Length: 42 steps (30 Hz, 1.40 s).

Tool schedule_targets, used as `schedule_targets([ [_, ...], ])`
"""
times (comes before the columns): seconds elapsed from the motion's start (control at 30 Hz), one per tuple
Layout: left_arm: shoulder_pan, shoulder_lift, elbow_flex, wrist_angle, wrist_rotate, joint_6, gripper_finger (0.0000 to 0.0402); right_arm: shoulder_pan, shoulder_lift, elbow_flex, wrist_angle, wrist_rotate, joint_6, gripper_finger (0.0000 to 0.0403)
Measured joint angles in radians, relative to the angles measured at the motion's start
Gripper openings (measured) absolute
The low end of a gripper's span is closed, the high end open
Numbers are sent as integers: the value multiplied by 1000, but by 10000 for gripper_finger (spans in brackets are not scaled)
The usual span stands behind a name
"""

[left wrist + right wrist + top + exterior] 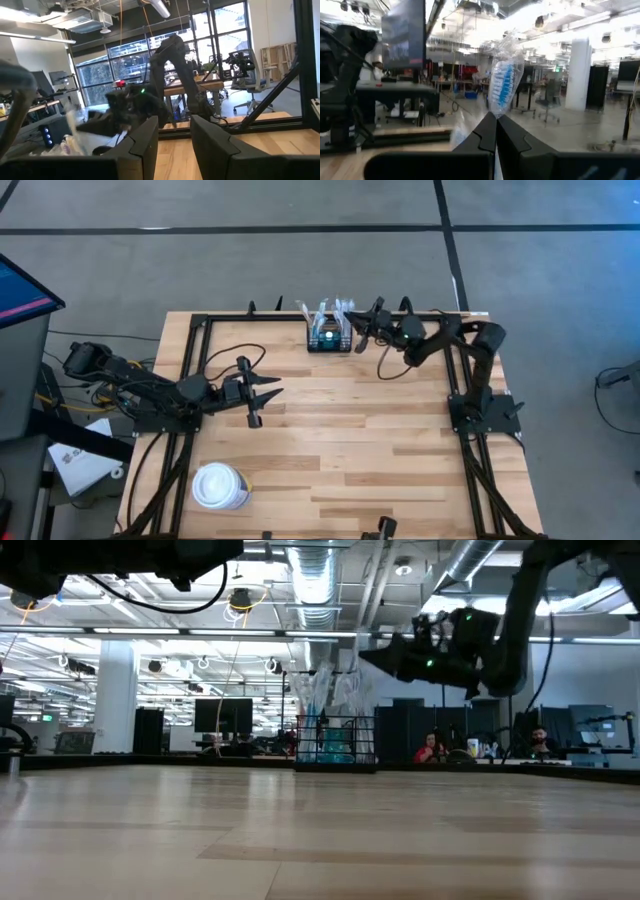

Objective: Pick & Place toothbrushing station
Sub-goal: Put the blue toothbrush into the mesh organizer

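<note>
Black wire-mesh toothbrushing station (328, 337) upright at table's far edge, seemingly stocked

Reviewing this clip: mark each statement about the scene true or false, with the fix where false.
1. The right gripper is shut on a wrapped toothbrush. True.
2. The wire-mesh organiser stands at the table's far edge. True.
3. The white lidded cup sits inside the organiser. False: it stands alone near the front left corner.
4. The left gripper holds the cup. False: its jaws are open, holding nothing, over the table's left side.
</note>
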Motion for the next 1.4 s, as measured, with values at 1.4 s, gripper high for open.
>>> schedule_targets([
  [1.4,0,0,0,-20,1,-56,108,21,57,40,-132,55,134,0],
])
